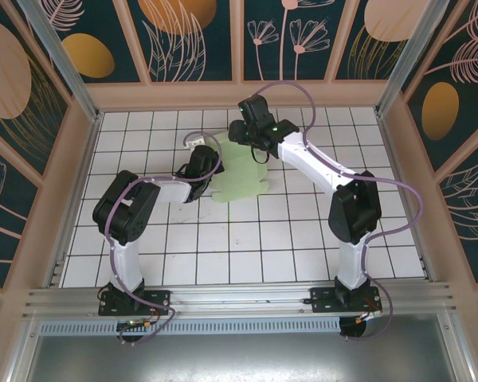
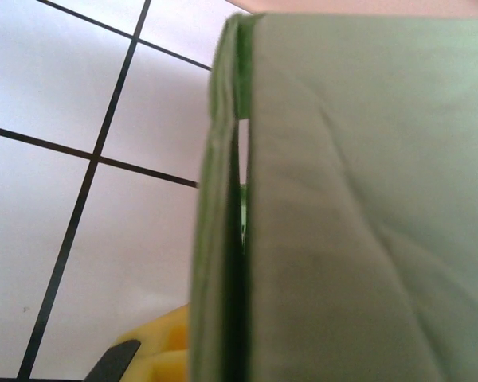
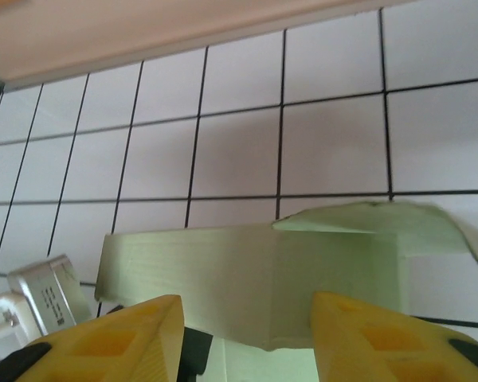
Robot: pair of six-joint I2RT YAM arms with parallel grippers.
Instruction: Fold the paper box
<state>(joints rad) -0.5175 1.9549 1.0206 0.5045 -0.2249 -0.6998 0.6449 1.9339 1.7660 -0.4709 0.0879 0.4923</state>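
Left hand [image 1: 201, 163] is clenched on the paper box [image 1: 243, 179] edge = good anchor, so w/ the released right hand [image 3: 245, 306] nudge the raised flap [image 3: 366, 219] over slowly imo.

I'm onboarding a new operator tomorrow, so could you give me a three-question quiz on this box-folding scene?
1. True or false: the paper box lies at the table's near edge.
2. What colour are the right gripper's fingers? A red, B yellow, C blue.
3. Fill in: in the top view, the ___ gripper reaches the paper box's left edge.

Key
1. False: it sits mid-table, between the two arms' ends.
2. B.
3. Left: the left gripper.
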